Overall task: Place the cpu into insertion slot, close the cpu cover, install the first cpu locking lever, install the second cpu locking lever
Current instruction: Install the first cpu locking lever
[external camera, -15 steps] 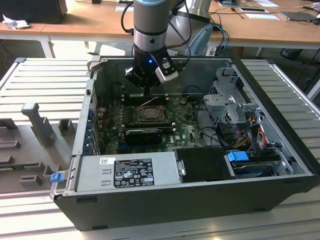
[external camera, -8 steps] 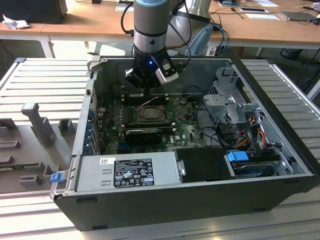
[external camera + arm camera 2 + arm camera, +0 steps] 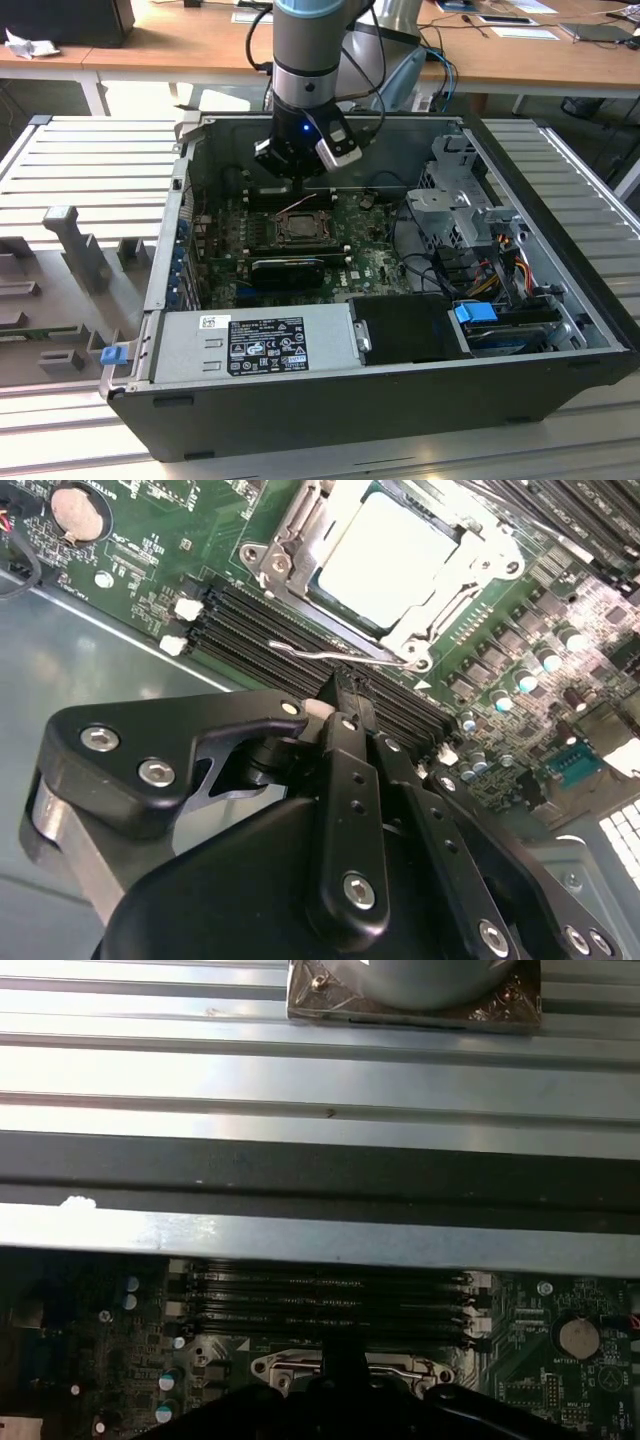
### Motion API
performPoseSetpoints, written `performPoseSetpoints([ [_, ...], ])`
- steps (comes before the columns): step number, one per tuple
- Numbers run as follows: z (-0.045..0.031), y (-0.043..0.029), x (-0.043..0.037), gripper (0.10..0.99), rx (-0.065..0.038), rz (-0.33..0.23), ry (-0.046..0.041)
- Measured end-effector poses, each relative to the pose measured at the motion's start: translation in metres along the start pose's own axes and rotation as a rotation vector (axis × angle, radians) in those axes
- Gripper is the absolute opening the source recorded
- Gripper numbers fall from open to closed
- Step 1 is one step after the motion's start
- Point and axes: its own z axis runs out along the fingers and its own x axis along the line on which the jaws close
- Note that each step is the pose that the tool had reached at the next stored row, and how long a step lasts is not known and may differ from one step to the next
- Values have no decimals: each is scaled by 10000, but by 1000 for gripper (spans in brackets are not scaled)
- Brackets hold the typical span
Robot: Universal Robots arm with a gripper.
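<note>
Second wrist view: the cpu (image 3: 385,555) sits in the slot (image 3: 300,530) under the shut cover (image 3: 465,565). The jaws look closed and empty, tips beside a thin lever (image 3: 340,655): stiff, springy wire, probably best pushed at its hooked end.

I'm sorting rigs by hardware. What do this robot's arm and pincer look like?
The arm is a grey cylinder with a light-blue band, a small blue light near the wrist and black cables alongside. The pincer is matte black, with flat linkage plates and silver screws.
</note>
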Motion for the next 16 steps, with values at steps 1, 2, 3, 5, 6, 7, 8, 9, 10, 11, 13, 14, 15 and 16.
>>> performPoseSetpoints([
  [1, 14, -3, -15, 106, 1, -7, 2],
  [2, 28, -4, -22, 106, 1, -7, 2],
  [3, 56, -8, -32, 106, 0, -6, 1],
  [5, 87, -8, -42, 106, 0, -8, 0],
  [6, 95, -8, -48, 106, 0, -10, 1],
  [7, 103, -9, -57, 106, 1, -16, 0],
  [8, 109, -9, -65, 106, 1, -21, 1],
  [9, 115, -8, -73, 106, 1, -29, 2],
  [10, 122, -6, -81, 106, 2, -39, 3],
  [11, 128, -3, -88, 106, 1, -48, 4],
  [13, 146, 1, -105, 106, 1, -79, 9],
  [14, 154, 1, -113, 106, 1, -97, 10],
  [15, 161, 1, -121, 106, 0, -118, 13],
  [16, 166, 2, -127, 106, 2, -133, 15],
])
